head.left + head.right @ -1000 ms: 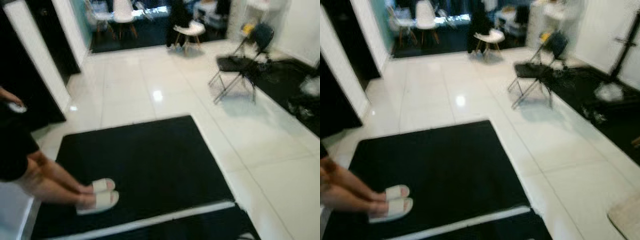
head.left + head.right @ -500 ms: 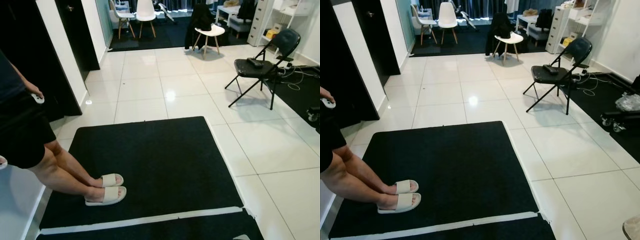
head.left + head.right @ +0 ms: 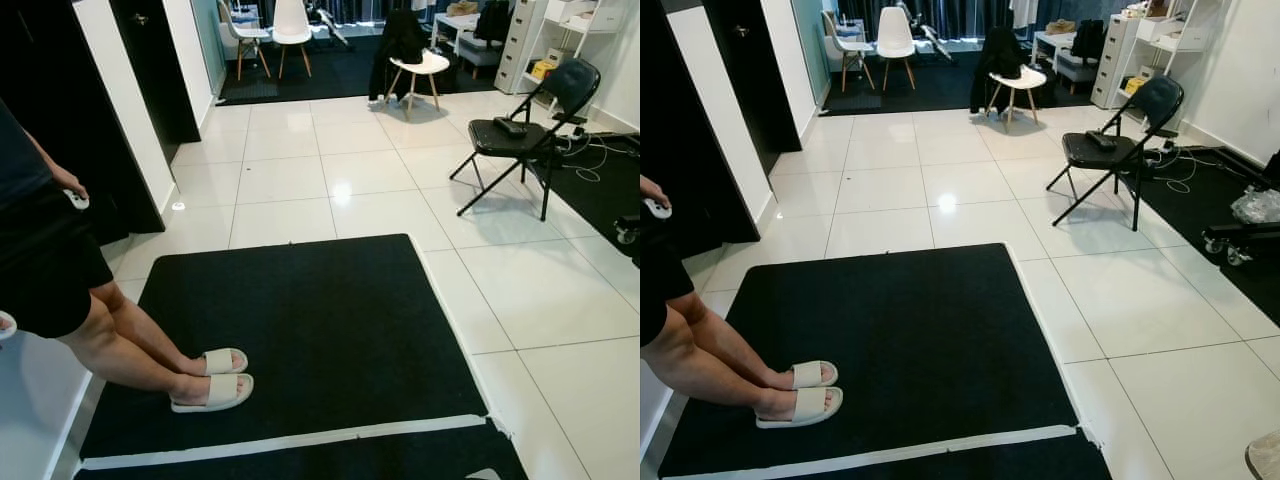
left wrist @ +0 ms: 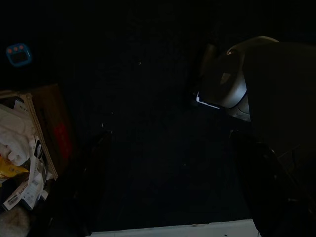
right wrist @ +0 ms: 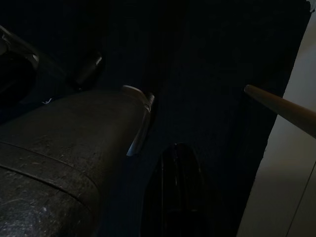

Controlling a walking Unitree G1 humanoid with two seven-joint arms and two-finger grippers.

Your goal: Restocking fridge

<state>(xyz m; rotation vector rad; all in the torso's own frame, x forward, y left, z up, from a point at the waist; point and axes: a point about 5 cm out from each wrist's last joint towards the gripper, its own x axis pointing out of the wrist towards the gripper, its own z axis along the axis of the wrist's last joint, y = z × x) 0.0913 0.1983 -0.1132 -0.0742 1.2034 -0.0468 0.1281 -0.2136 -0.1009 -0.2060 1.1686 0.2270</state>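
Note:
No fridge or stock item can be seen from the head. My left gripper [image 4: 177, 192] hangs idle over the dark mat, its two black fingers [image 4: 259, 187] standing wide apart with nothing between them. A cardboard box [image 4: 47, 128] holding packets and wrappers lies beside it in the left wrist view. In the very dark right wrist view one black finger [image 5: 174, 197] of my right gripper can be made out beside my grey leg [image 5: 59, 148].
A black mat [image 3: 300, 330] edged with white tape [image 3: 290, 440] lies ahead on white tiles. A person in pale slippers [image 3: 212, 392] stands on its left side by a dark doorway [image 3: 45, 110]. A folding chair [image 3: 520, 135] stands far right, a stool [image 3: 418, 68] and white chairs [image 3: 290, 25] further back.
The head view was blurred and shifting one second ago and has now settled. The person, the mat and the chairs have stayed where they were.

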